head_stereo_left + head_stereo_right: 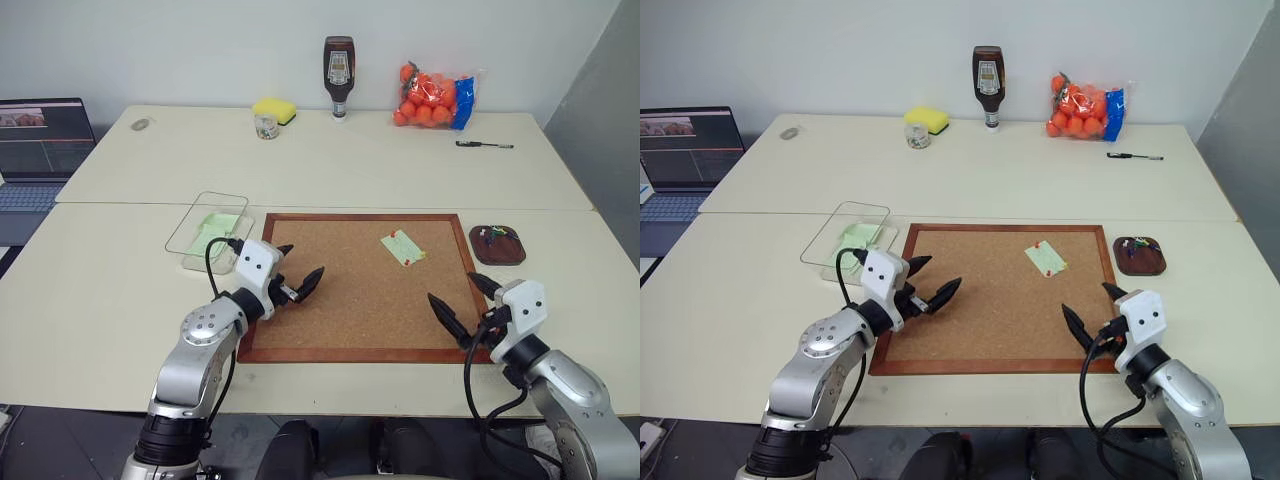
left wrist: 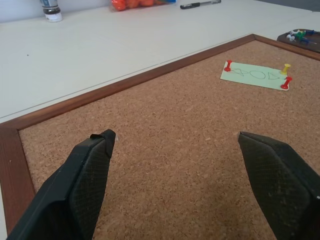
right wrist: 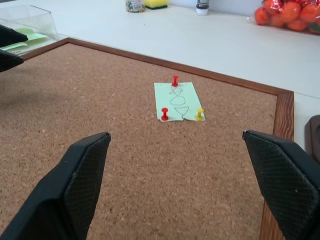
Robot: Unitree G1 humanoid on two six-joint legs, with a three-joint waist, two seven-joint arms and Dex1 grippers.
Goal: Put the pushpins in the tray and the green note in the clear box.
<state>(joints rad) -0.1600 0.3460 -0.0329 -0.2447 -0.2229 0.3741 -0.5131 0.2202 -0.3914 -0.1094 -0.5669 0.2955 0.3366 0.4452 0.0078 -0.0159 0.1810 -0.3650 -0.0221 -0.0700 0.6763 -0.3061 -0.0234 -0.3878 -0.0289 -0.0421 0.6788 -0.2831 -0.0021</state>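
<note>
A pale green note point(image 1: 403, 247) lies on the corkboard's point(image 1: 340, 320) far right part. Two red pushpins point(image 3: 175, 80) and a yellow pushpin point(image 3: 199, 114) pin it down. The dark brown tray point(image 1: 497, 244) sits just right of the board with several pushpins point(image 1: 493, 235) in it. The clear box point(image 1: 205, 228) stands at the board's far left corner with a green slip point(image 1: 217, 226) inside. My left gripper point(image 1: 300, 262) hovers open over the board's left side. Over the near right corner my right gripper point(image 1: 452, 288) is open too, and both are empty.
Along the table's far edge stand a yellow sponge point(image 1: 274, 109), a small jar point(image 1: 266, 126), a brown sauce bottle point(image 1: 339, 75) and a bag of oranges point(image 1: 432, 98). A pen point(image 1: 485, 145) lies at the far right. A laptop point(image 1: 40, 150) sits on the left.
</note>
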